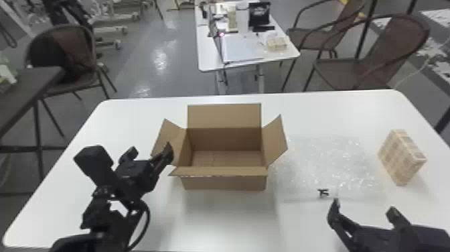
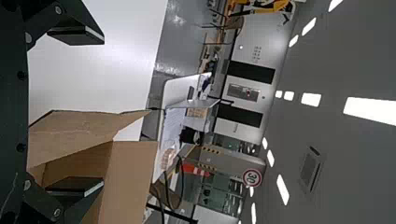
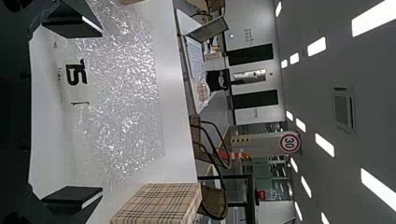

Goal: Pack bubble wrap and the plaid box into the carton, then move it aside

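Observation:
The open brown carton (image 1: 222, 183) stands mid-table with its flaps spread; the left wrist view also has the carton (image 2: 128, 182). At its left flap is my left gripper (image 1: 160, 154); in its wrist view the left gripper (image 2: 77, 112) has its fingers wide apart, one overlapping the carton. Flat on the table right of the carton lies the bubble wrap (image 1: 331, 164), also the bubble wrap (image 3: 126, 93). My right gripper (image 1: 365, 209) is open near the wrap's front edge; the right gripper (image 3: 72, 112) holds nothing. The plaid box (image 1: 398, 157) stands beyond the wrap's right side, likewise the plaid box (image 3: 159, 203).
The white table (image 1: 127, 120) carries everything. Behind it are a second table (image 1: 207, 60) with assorted items and brown chairs (image 1: 385, 50). A dark table (image 1: 30, 83) with another chair stands off to the left.

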Robot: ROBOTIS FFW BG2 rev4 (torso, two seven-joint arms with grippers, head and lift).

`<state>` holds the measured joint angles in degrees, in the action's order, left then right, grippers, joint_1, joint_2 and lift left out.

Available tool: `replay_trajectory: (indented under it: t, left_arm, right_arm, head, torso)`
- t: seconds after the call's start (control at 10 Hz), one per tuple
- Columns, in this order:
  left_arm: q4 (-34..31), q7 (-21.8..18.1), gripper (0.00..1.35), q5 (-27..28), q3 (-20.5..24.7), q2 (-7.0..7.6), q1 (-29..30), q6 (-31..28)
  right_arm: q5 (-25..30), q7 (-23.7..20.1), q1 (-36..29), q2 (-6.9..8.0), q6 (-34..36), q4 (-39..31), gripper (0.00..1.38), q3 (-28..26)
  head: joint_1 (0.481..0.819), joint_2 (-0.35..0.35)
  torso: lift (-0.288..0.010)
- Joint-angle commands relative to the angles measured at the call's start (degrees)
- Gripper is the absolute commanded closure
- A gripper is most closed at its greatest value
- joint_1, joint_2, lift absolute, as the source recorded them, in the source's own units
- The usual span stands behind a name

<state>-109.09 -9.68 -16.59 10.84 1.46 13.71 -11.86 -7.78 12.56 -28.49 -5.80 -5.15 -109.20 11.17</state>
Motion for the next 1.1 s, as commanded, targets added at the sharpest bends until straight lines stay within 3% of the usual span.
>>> replay_trajectory:
  t: [0.0,0.2,0.4,0.7,1.0]
  left_arm:
    - [1.5,-0.4,0.22,-2.3,0.3,0.47,-1.9,-3.5]
    - [3.4,-0.6,0.33,-3.4,0.7,1.26,-3.5,-4.7]
    - [4.7,-0.8,0.7,-2.9,0.8,1.35,-4.5,-4.7]
    - [4.9,-1.3,1.13,-2.7,0.9,1.44,-5.0,-5.4]
    - [4.6,-1.7,1.21,-0.5,0.3,1.44,-4.8,-3.9]
  right_arm:
    - [0.0,0.0,0.3,0.0,0.1,0.1,0.1,0.1]
    - [0.0,0.0,0.4,-0.09,0.2,0.1,0.11,0.2]
    - [0.0,-0.1,0.5,0.0,0.2,0.3,0.11,0.3]
    - [-0.1,-0.1,0.5,0.0,0.2,0.4,0.11,0.3]
    - [-1.3,0.0,0.7,0.0,1.5,0.1,0.11,0.3]
  head:
    - [0.695,0.131]
    - [0.695,0.128]
    - [0.695,0.131]
    - [0.695,0.133]
    - [0.695,0.131]
  torso:
    - [-0.137]
    - [-0.137]
    - [-0.137]
    - [-0.137]
    - [-0.137]
